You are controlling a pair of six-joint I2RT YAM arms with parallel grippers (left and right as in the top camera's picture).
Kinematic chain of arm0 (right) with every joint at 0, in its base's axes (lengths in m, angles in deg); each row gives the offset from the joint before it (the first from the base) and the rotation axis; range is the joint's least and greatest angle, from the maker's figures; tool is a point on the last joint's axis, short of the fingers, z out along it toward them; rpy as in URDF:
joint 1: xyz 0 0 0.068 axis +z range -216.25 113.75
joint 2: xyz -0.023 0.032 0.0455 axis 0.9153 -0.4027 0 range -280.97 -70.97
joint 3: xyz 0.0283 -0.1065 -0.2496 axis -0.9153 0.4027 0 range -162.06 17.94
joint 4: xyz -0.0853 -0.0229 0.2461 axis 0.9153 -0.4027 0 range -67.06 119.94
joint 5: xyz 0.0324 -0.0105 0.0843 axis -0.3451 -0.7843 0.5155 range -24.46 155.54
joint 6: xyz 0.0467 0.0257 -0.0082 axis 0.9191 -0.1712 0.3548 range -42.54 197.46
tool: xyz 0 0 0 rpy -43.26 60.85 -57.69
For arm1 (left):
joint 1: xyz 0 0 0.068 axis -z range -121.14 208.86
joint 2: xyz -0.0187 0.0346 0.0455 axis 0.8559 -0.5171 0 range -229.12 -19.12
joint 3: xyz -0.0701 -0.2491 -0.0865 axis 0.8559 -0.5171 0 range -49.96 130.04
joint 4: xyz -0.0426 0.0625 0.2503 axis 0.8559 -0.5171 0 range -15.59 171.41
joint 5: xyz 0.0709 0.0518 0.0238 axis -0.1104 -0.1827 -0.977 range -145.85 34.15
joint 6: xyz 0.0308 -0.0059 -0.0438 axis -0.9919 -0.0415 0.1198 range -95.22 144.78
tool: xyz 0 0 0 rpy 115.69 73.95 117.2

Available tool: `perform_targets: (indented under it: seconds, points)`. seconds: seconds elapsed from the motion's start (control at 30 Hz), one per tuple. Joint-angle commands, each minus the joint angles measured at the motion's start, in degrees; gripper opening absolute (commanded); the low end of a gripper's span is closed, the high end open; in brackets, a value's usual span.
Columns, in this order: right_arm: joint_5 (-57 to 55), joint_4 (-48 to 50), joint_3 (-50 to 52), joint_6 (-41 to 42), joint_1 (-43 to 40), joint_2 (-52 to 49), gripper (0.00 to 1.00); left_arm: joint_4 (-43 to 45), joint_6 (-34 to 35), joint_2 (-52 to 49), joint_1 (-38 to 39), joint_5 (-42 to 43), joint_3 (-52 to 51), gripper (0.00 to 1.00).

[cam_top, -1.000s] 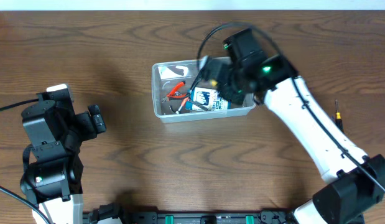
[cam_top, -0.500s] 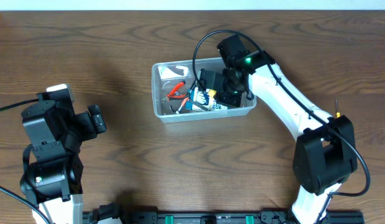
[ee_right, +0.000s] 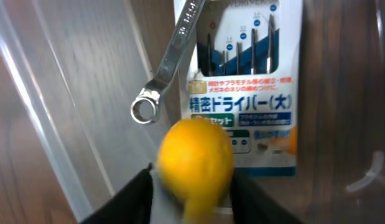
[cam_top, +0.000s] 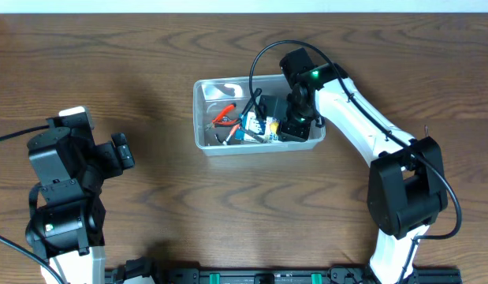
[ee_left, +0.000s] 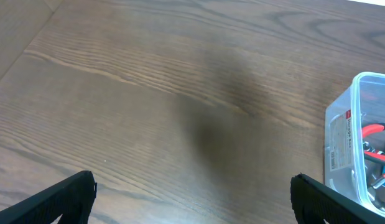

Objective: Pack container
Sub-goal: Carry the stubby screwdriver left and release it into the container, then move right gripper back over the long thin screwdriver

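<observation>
Spanning the overhead view, a brown table [cam_top: 149, 55] carries the clear container [cam_top: 198, 118] right of centre toward its far side, well apart from the left gripper [ee_left: 195, 202], which hangs at the left with jaws spread. Inside the container: the right gripper [ee_right: 191, 196], jaws letting go of a yellow tool [ee_right: 195, 155]; beneath it a blue-and-white box [ee_right: 248, 124] with a steel wrench [ee_right: 170, 62] across one corner; red pliers [cam_top: 225, 118] in the left half.

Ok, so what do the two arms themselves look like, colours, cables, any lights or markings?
The right arm has white rounded links with black joints, a lit green light near its wrist and a black cable looping above it. The left arm is mostly black and blocky, with a white cap on top and black fingers on its hand.
</observation>
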Motion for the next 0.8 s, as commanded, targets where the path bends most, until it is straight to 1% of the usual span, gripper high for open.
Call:
perform_targets:
  seconds: [0.0, 0.03, 0.07, 0.1, 0.2, 0.27, 0.33, 0.4, 0.43, 0.47, 0.5, 0.53, 0.57, 0.63, 0.77]
  points:
    - [-1.1, -0.7, -1.0, 0.8, -1.0, 0.1, 0.44, 0.0, -0.3, -0.2, -0.2, -0.7, -0.3, 0.98]
    - [-1.7, -1.2, -1.4, 0.8, -1.0, 0.2, 0.48, 0.0, -0.3, -0.2, -0.2, -0.7, -0.3, 0.98]
    - [-2.1, -1.6, -1.7, 1.1, -1.0, 0.3, 0.55, 0.0, -0.3, -0.2, -0.2, -0.7, -0.3, 0.98]
    - [-2.6, -1.8, -2.2, 1.8, -1.0, 0.5, 0.68, 0.0, -0.3, -0.2, -0.2, -0.7, -0.3, 0.98]
    - [-2.8, -2.2, -4.5, 3.6, -1.2, 1.4, 0.68, 0.0, -0.3, -0.2, -0.2, -0.7, -0.3, 0.98]
    - [-3.0, -2.4, -7.6, 7.6, -1.7, 2.3, 0.67, 0.0, -0.3, -0.2, -0.2, -0.7, -0.3, 0.98]
    - [-5.0, -3.0, -11.9, 13.9, -2.5, 3.3, 0.66, 0.0, -0.3, -0.2, -0.2, -0.7, -0.3, 0.98]
    - [-9.4, -5.0, -18.2, 22.4, -4.3, 4.5, 0.68, 0.0, -0.3, -0.2, -0.2, -0.7, -0.3, 0.98]
    - [-11.2, -6.3, -21.1, 25.3, -5.4, 4.9, 0.69, 0.0, -0.3, -0.2, -0.2, -0.7, -0.3, 0.98]
    - [-13.9, -8.0, -24.5, 29.6, -7.1, 5.5, 0.75, 0.0, -0.3, -0.2, -0.2, -0.7, -0.3, 0.98]
    - [-16.9, -9.8, -27.4, 34.1, -8.7, 5.7, 0.96, 0.0, -0.3, -0.2, -0.2, -0.7, -0.3, 0.98]
    - [-19.4, -12.5, -30.3, 38.2, -10.7, 6.1, 0.99, 0.0, -0.3, -0.2, -0.2, -0.7, -0.3, 0.98]
    - [-21.0, -16.2, -33.4, 42.4, -13.3, 6.4, 0.99, 0.0, -0.3, -0.2, -0.2, -0.7, -0.3, 0.98]
    - [-20.9, -22.8, -37.8, 47.6, -18.6, 6.9, 0.99, 0.0, -0.3, -0.2, -0.2, -0.7, -0.3, 0.98]
    - [-19.7, -32.1, -40.1, 52.5, -31.1, 8.2, 0.99, 0.0, -0.3, -0.2, -0.2, -0.7, -0.3, 0.98]
